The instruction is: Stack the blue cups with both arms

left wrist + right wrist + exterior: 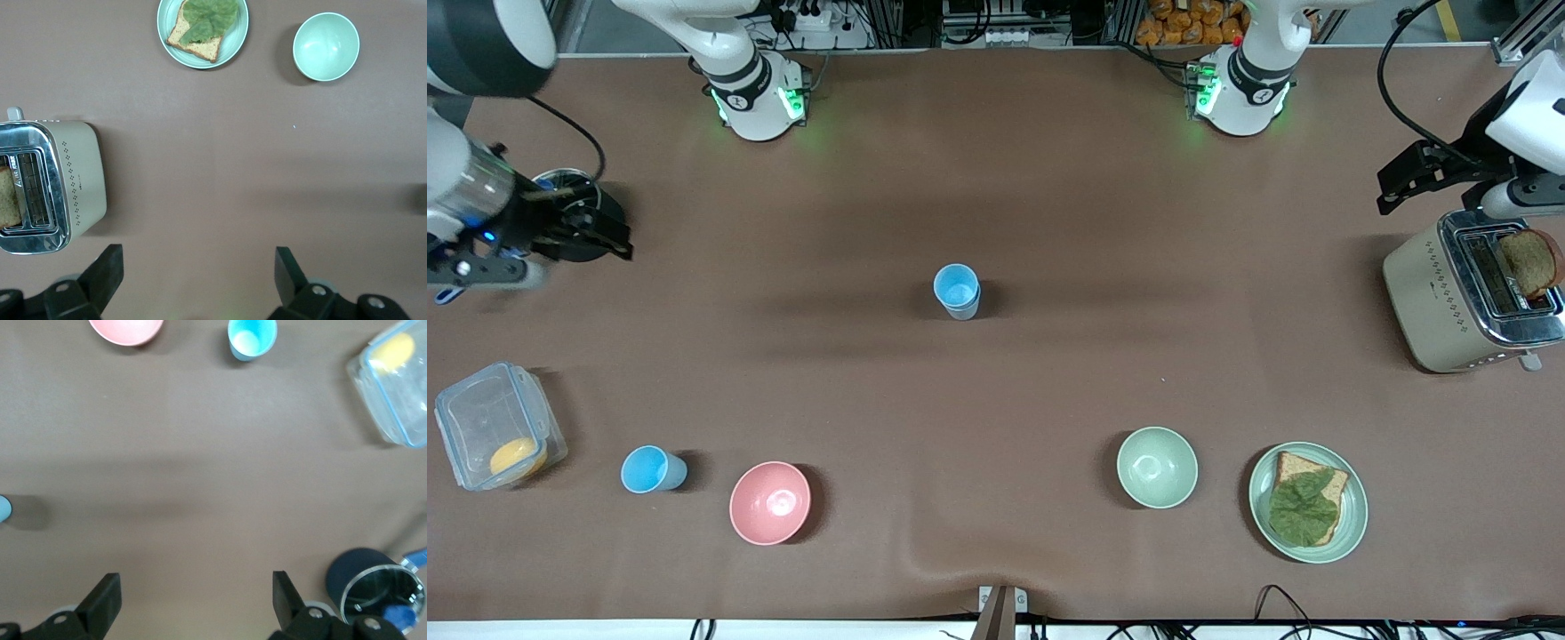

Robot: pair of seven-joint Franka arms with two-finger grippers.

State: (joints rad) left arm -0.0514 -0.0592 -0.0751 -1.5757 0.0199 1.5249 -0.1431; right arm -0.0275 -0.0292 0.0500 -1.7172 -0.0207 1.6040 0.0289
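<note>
Two of the blue cups seem already nested, standing upright as one short stack (957, 291) near the middle of the tabletop (1049, 222); from above a second rim shows just under the top one, though I judge this rather than see it plainly; a single blue cup (652, 469) stands apart, close to the edge nearest the front camera and toward the right arm's end, between a clear lidded container (498, 437) holding something yellow and the pink bowl (770, 502); it sits well apart from the stack, so one more carry looks needed.

The right gripper (195, 600) hangs over the tabletop's edge at the right arm's end, beside a dark saucepan with a blue handle, its jaws spread wide and holding nothing; it probably has the shorter reach to the lone cup.

The left gripper (199, 277) hovers at the left arm's end, just beside the toaster (1467, 298) with a slice of bread (1529, 260) in its slot; it too is spread wide and empty, seemingly waiting out of the way.

The pale green bowl (1157, 467) and a plate (1352, 524) of bread with a leaf sit near the front edge.
</note>
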